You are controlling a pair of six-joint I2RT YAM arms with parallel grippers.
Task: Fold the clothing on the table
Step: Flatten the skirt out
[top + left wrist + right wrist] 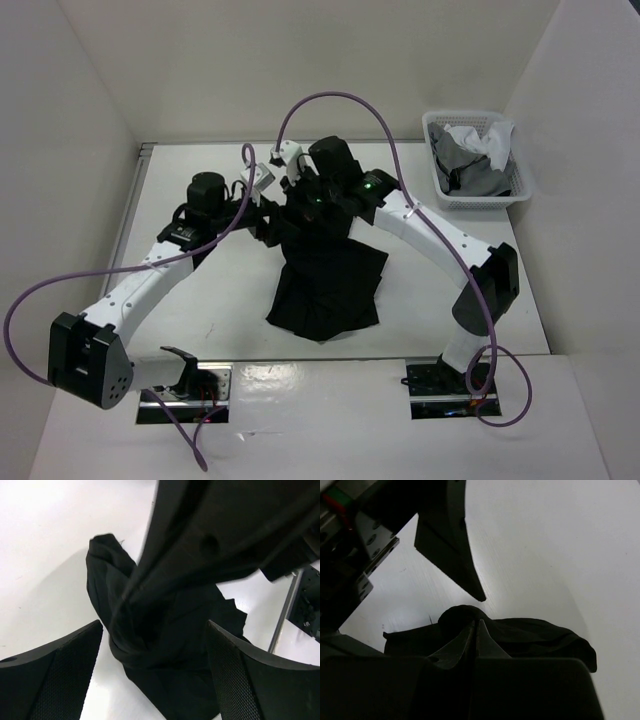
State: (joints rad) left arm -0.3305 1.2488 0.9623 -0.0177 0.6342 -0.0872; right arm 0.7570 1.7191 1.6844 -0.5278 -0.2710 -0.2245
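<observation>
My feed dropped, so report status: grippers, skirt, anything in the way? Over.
Left gripper open, over skirt. Right gripper shut on skirt, one end lifted, rest bunched on table. Basket far right, apart; nothing in the way.

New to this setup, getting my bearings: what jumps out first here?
A black skirt in the middle of the table, its far end pinched in the right arm's fingers. The left arm's fingers gape open beside it. A white basket of grey and white clothes sits in the far right corner.
</observation>
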